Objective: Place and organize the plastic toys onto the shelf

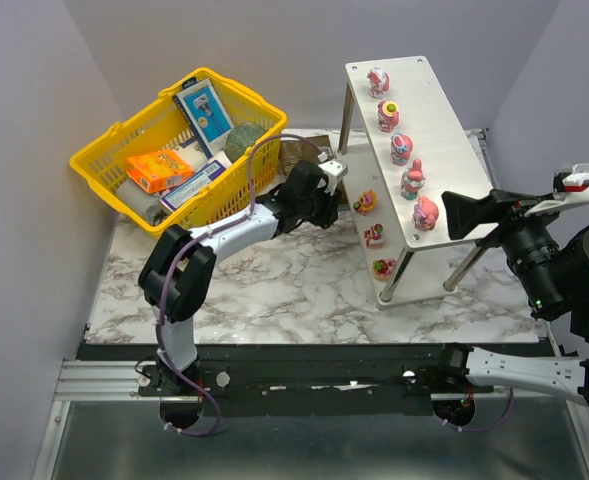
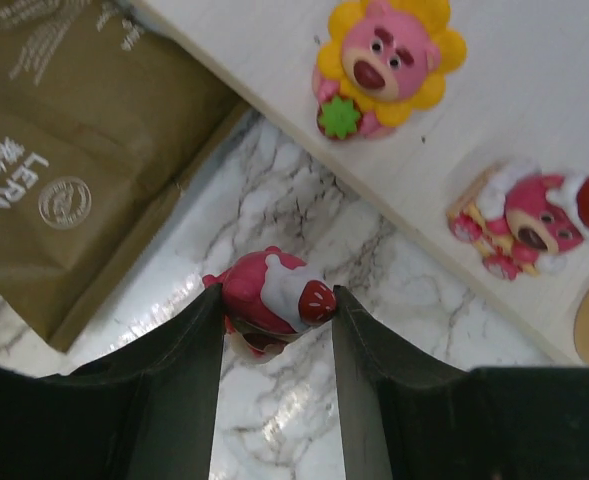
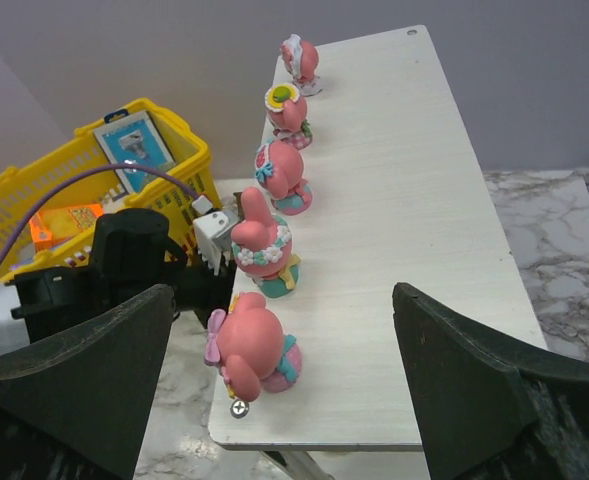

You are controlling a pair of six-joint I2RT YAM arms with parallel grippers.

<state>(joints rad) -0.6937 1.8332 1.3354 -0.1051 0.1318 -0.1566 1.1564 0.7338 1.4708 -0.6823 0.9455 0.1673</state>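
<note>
Standing on the right of the marble table [image 1: 274, 280], the shelf [image 1: 444, 130] is two pale wood-grain boards on thin metal legs. Five pink figurines [image 1: 401, 149] line the left edge of its upper board, and three more toys [image 1: 375, 236] sit on the lower board, one a pink bear [image 2: 389, 60] in a yellow sunflower ruff. The right gripper [image 3: 281, 295] hangs over the upper board's near end, jaws spread wide around nothing, while the left gripper [image 2: 276, 300] pinches a red-and-pink toy [image 2: 264, 290] with a white patch and a strawberry, at the marble just beside the lower board's edge.
</note>
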